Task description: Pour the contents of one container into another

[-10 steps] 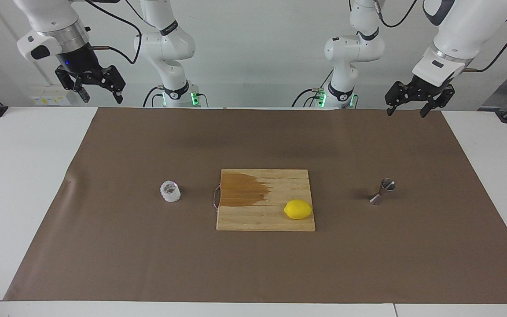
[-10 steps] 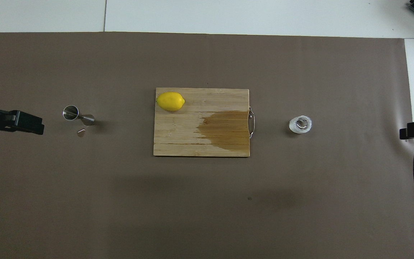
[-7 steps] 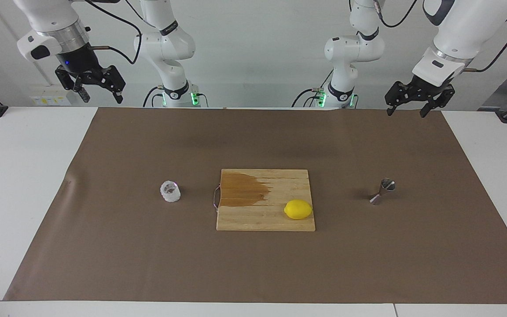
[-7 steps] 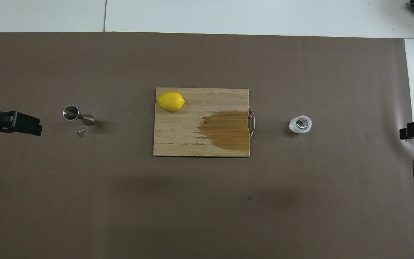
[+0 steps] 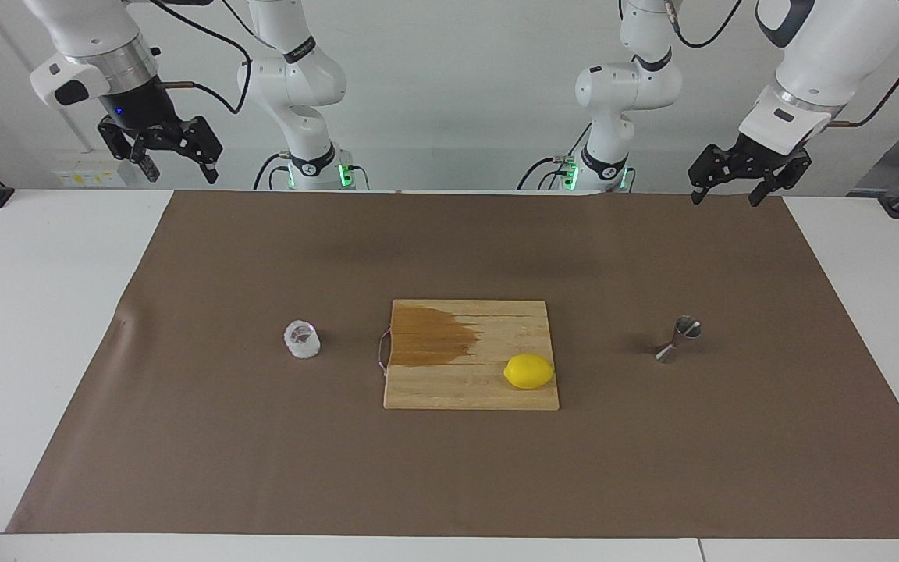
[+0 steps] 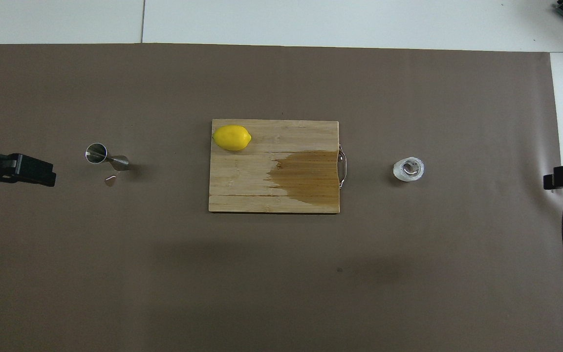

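Glass tumbler [image 5: 302,339] standing toward the right arm's end of the cutting board [image 5: 471,390], steel jigger [image 5: 679,339] toward its other end. Right tool [image 5: 172,162] and left tool [image 5: 733,191] raised, released, empty. Best approached: tumbler gripped low across its wall, kept upright.

Robot lab (bare walls), table-mounted arms [image 5: 293,86]

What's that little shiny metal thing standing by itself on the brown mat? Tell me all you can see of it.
It is a small steel jigger, hourglass-shaped: two cones joined at a narrow waist. It stands upright on the brown mat with one open mouth up, toward the left arm's end of the table, apart from the cutting board. Nothing touches it.
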Controlling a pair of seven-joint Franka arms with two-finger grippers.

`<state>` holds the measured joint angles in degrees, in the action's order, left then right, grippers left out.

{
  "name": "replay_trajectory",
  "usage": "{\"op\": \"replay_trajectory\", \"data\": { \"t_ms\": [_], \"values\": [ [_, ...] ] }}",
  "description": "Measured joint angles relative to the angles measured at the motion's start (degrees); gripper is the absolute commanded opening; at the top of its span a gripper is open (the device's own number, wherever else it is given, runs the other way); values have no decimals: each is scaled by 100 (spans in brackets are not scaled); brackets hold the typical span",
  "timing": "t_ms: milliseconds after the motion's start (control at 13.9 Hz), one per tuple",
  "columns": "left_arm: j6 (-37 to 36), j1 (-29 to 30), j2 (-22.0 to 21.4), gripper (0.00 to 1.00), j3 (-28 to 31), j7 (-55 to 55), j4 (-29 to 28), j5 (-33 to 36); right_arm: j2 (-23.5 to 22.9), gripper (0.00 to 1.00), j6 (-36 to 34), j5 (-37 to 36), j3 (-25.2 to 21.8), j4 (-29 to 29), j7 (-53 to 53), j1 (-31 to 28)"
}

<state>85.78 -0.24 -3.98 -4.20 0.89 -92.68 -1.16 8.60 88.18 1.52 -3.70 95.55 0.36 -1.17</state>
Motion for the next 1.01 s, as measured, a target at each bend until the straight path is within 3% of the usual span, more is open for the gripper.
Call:
{"op": "replay_trajectory", "data": {
  "t_ms": [1006],
  "values": [
    [363, 10, -66, 100, 9, -206, -247, -46, 0, 100, 0, 0, 0, 0, 0, 0]
  ]
}}
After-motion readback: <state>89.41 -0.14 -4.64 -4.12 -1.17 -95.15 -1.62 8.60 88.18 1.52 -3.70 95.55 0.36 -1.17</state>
